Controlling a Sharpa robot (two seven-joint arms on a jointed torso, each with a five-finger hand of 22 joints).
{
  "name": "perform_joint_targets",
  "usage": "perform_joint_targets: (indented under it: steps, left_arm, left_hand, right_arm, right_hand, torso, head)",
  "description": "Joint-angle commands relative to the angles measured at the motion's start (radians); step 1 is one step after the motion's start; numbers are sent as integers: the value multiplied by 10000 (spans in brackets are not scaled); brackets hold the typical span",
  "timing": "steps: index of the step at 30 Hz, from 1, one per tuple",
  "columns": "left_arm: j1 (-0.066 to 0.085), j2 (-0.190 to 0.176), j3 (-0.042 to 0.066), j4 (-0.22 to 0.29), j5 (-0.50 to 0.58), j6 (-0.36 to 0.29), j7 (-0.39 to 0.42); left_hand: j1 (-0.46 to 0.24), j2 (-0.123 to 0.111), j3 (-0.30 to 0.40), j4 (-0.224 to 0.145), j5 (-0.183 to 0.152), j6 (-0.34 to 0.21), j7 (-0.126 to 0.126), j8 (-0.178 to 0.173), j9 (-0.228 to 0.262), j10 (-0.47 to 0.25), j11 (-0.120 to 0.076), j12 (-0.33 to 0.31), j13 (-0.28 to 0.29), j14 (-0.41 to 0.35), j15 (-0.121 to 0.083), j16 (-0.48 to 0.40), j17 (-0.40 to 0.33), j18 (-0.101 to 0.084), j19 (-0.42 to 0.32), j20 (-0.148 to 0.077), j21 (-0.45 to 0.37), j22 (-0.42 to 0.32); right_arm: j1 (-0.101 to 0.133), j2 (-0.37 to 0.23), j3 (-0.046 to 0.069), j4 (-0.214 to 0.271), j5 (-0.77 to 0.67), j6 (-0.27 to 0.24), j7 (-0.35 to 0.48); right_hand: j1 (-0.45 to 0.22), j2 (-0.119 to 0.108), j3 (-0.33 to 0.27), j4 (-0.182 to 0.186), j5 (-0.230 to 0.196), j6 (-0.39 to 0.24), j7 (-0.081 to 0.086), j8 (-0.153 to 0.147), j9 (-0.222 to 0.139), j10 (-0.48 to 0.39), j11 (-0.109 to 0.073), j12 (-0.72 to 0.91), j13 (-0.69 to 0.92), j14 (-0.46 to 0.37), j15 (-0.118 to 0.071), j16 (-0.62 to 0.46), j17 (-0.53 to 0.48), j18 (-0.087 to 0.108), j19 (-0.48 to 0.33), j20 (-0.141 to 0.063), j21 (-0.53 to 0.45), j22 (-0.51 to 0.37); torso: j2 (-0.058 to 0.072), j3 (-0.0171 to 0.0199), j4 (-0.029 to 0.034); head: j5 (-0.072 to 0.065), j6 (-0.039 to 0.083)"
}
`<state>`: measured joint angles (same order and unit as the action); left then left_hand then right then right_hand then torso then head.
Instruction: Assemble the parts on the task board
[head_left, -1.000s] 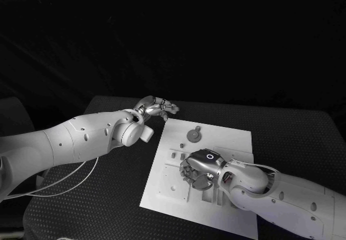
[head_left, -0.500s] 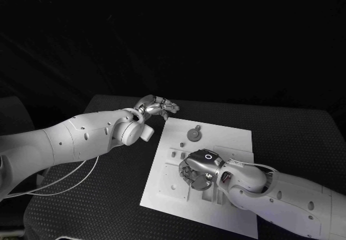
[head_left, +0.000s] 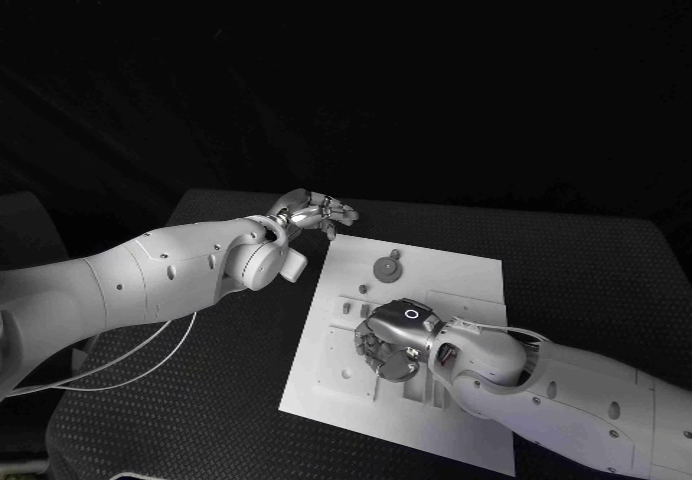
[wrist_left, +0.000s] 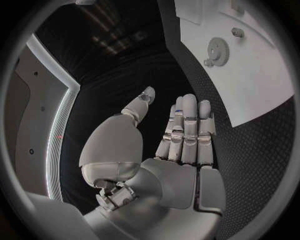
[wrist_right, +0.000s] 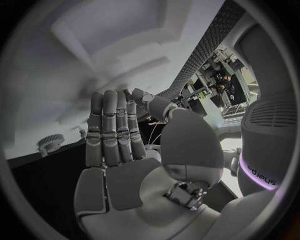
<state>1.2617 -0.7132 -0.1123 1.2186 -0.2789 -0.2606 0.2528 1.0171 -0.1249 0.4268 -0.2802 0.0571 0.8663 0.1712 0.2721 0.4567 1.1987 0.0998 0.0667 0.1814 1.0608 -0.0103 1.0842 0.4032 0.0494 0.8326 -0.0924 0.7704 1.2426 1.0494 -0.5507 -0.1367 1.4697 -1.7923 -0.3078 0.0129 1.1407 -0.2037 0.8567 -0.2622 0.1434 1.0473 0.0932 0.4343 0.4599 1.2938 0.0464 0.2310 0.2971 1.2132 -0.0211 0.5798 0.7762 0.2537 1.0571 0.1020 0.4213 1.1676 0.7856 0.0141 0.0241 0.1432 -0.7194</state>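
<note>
The white task board (head_left: 450, 276) lies in the middle of the black table. A round grey gear (head_left: 387, 268) lies flat near its far edge, and a small part (head_left: 364, 289) sits just nearer than it. My right hand (head_left: 395, 341) hovers low over the board's middle, palm down, with nothing in it. In the right wrist view the right hand (wrist_right: 125, 150) has straight fingers before the board (wrist_right: 94, 50), with the gear (wrist_right: 47, 143) off to one side. My left hand (head_left: 312, 212) floats past the board's far left corner. The left hand (wrist_left: 172, 150) is flat and holds nothing; the gear (wrist_left: 219, 48) lies to its right.
The board carries slots and small raised fittings (head_left: 346, 312) under and around my right hand. Black table (head_left: 216, 400) spreads left of the board and also to the far right (head_left: 591, 260). A loose white cable (head_left: 137, 365) hangs from my left arm.
My right hand has crept a little toward the board's left side. The left hand has barely shifted.
</note>
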Motion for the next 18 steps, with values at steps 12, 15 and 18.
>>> perform_joint_targets:
  steps: [12,15,18]
  left_arm:
    - [28,-6,7,46,56,168,21]
    - [29,-10,7,40,56,163,21]
    - [29,-11,7,40,56,177,3]
  left_hand:
    - [27,56,-46,48,-32,-59,45,1,-18,-45,23,28,-23,58,10,-7,22,105,-5,-144,-70,-7]
    - [27,54,-47,48,-32,-62,46,0,-19,-50,24,26,-24,58,11,-7,23,105,-5,-143,-72,-6]
    - [27,52,-47,49,-32,-65,47,-1,-20,-53,25,25,-26,58,12,-8,24,105,-4,-143,-73,-6]
  right_arm:
    - [-43,-48,-55,-149,189,431,-193]
    - [-42,-75,-56,-151,264,379,-182]
    - [-42,-115,-56,-148,329,333,-157]
  right_hand:
    - [-343,-500,-589,107,355,-733,331,-542,-96,-677,401,-651,-32,-470,284,-484,64,81,-597,259,-68,97]
    - [-375,-609,-885,91,375,-1075,481,-728,-158,-1027,559,-871,-59,-573,337,-548,127,81,-738,306,-61,159]
    - [-359,-681,-1038,99,402,-1315,586,-849,-203,-1269,659,-1015,-72,-592,358,-562,196,81,-788,326,-43,195]
  torso:
    - [-3,14,-10]
    - [-2,17,-4]
    - [-2,17,-4]
  head:
    - [-34,4]
    - [-46,12]
    - [-46,12]
